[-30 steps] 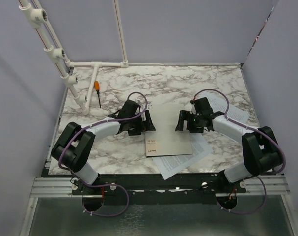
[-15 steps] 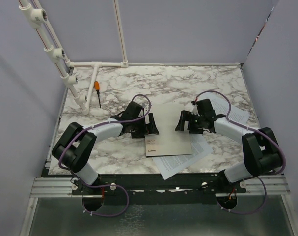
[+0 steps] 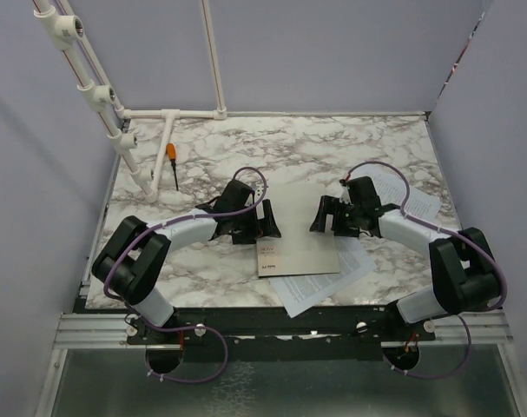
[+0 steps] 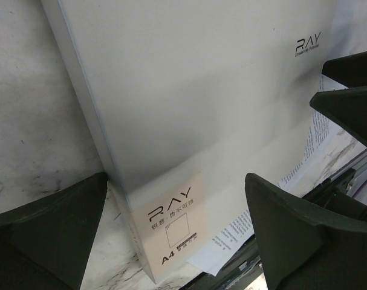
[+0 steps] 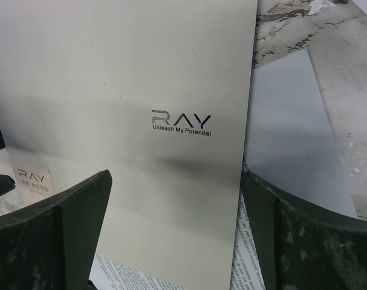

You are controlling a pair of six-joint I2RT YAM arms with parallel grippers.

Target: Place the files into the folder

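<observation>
The folder [image 3: 296,230] lies closed on the marble table, grey-beige side up, with its orange-tan label [image 3: 267,254] at the near left corner. The files show as printed white sheets [image 3: 319,282] sticking out from under its near and right edges, and another sheet [image 3: 406,195] lies behind the right arm. My left gripper [image 3: 268,221] is open at the folder's left edge. My right gripper [image 3: 320,217] is open at its right edge. The left wrist view shows the folder [image 4: 201,90], label [image 4: 171,223] and open gripper [image 4: 176,181]. The right wrist view shows the folder [image 5: 141,72], sheets [image 5: 286,121] and open gripper [image 5: 176,178].
An orange-handled screwdriver [image 3: 172,162] lies at the back left, next to a white pipe frame [image 3: 172,115] that runs along the back and left edges. Grey walls close in the table [image 3: 202,265] on three sides.
My left gripper has moved right, up to the folder's left edge. My right gripper has shifted only slightly. The folder and sheets have not moved.
</observation>
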